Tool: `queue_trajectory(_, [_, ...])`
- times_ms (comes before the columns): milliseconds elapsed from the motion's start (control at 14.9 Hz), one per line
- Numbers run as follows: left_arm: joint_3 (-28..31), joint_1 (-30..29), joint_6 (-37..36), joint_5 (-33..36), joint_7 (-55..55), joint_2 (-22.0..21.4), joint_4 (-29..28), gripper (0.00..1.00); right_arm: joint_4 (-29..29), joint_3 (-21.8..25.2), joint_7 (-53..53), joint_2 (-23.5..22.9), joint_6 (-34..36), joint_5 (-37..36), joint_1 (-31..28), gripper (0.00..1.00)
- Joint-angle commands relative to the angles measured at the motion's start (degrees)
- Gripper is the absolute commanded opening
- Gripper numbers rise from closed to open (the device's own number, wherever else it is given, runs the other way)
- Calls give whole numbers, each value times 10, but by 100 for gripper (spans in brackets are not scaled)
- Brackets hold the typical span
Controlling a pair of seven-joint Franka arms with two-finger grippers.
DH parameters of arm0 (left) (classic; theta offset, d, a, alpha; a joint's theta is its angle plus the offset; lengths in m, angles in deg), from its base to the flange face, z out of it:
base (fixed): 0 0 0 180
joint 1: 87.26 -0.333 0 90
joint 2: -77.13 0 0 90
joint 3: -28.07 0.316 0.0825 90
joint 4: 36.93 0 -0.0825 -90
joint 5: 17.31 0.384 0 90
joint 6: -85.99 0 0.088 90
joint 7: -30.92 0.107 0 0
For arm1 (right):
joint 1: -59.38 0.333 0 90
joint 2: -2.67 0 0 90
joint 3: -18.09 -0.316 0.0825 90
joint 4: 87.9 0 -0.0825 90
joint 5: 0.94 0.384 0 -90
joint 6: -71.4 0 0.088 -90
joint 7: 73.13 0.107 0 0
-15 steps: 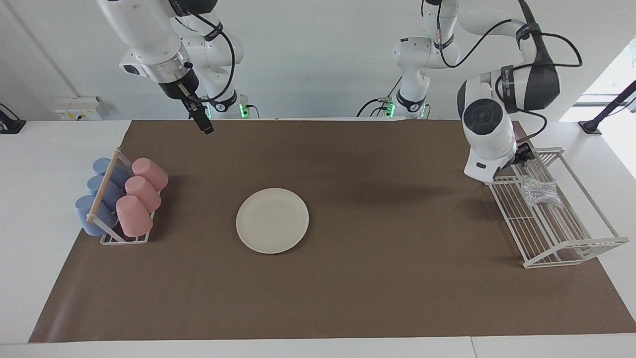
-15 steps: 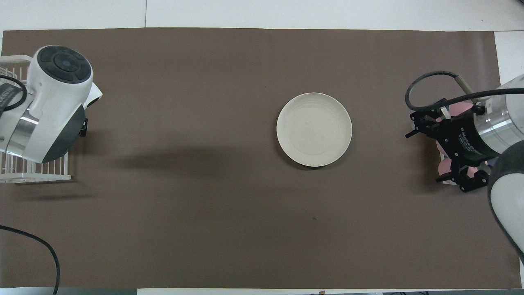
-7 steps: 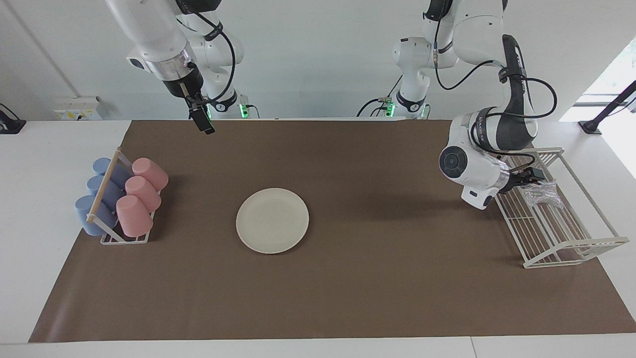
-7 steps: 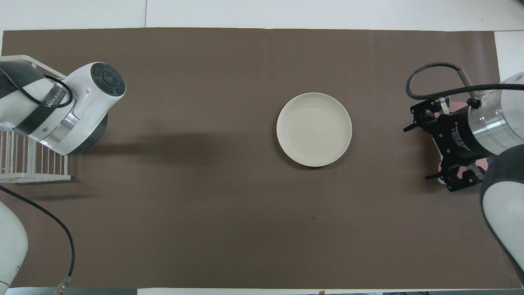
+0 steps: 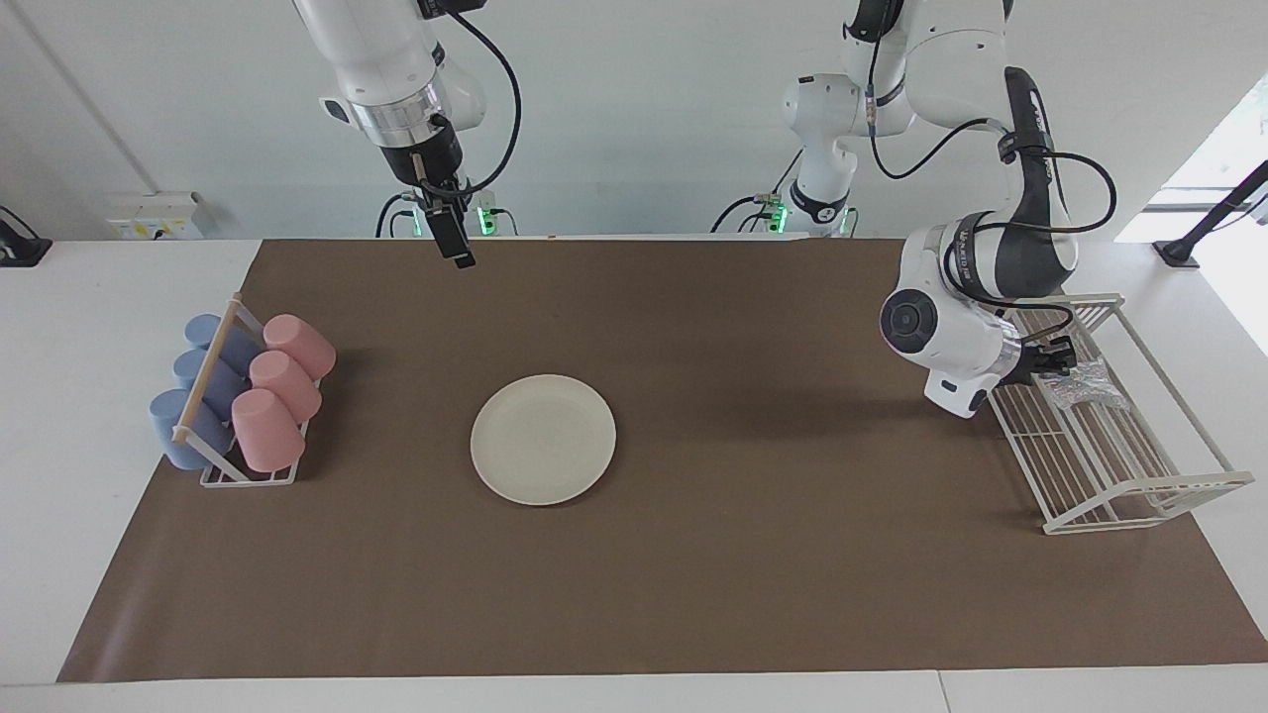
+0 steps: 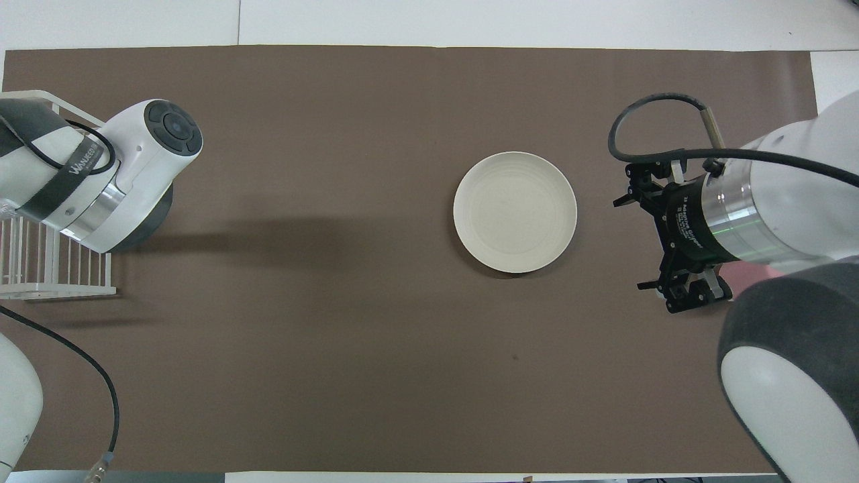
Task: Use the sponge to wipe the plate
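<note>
Brown mat covers table. Sponge [image 5: 1082, 382] in wire rack [image 5: 1139, 465], right at left gripper [image 5: 1058, 358] fingertips; grip unclear, cannot tell. Light, squashy mesh: pinch waist. Plate [image 5: 543, 439] mid-mat, well apart. Right gripper [image 5: 458, 248] travels high, fingers spread, empty.

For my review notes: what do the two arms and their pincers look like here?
Both arms have glossy white shells with dark grey joint sections and black cables looped along them. The left arm carries a round dark cap with a lettered band beside it. The right arm ends in a silver ring above a black right pincer. The left pincer is black too. Green lights glow at both bases.
</note>
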Motion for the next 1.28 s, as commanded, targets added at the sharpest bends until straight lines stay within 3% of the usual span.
queue_trajectory(0, [-1,-5,9,10,2,-3,2,0,3,0,18,1,-8,21,-2,100])
queue_trajectory(404, [-3,-12,19,-20,59,-11,26,0,-8,0,89,-7,-9,17,48,100])
queue_trajectory(538, [-3,-11,-2,-62,84,-22,55,0,-8,0,89,-6,-6,15,50,100])
queue_trajectory(874, [-4,-6,-160,-310,95,-30,212,0,2,0,83,18,-1,17,52,100])
queue_trajectory(1009, [1,-10,-197,-429,88,-40,235,0,4,0,87,20,5,17,53,100])
queue_trajectory(1211, [7,-28,-193,-596,4,-73,235,0,7,0,90,20,3,19,51,100])
